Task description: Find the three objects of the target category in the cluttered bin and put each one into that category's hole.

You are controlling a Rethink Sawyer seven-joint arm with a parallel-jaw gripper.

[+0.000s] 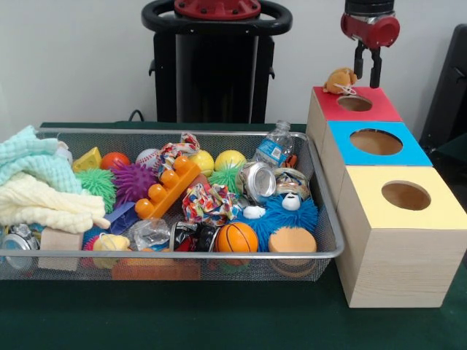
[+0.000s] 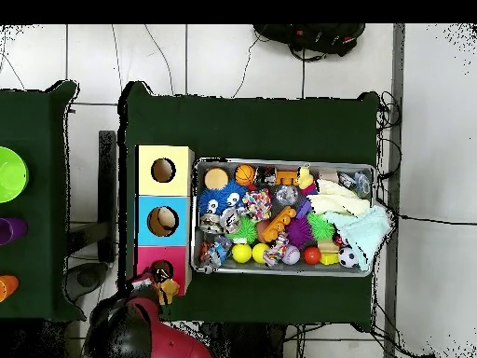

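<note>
Tool (image 1: 367, 74) position: fingers apart just beside the small tan plush toy (image 1: 341, 79), which lies on the red box (image 1: 379, 109) at its hole's rim, not inside; risk: toy stays perched or rolls off toward the table (image 1: 219, 321) edge.

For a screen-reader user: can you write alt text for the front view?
An open gripper hovers to the right of a tan plush toy lying beside the red box's hole. Blue box and yellow box follow; a toy-filled mesh bin sits alongside.
</note>
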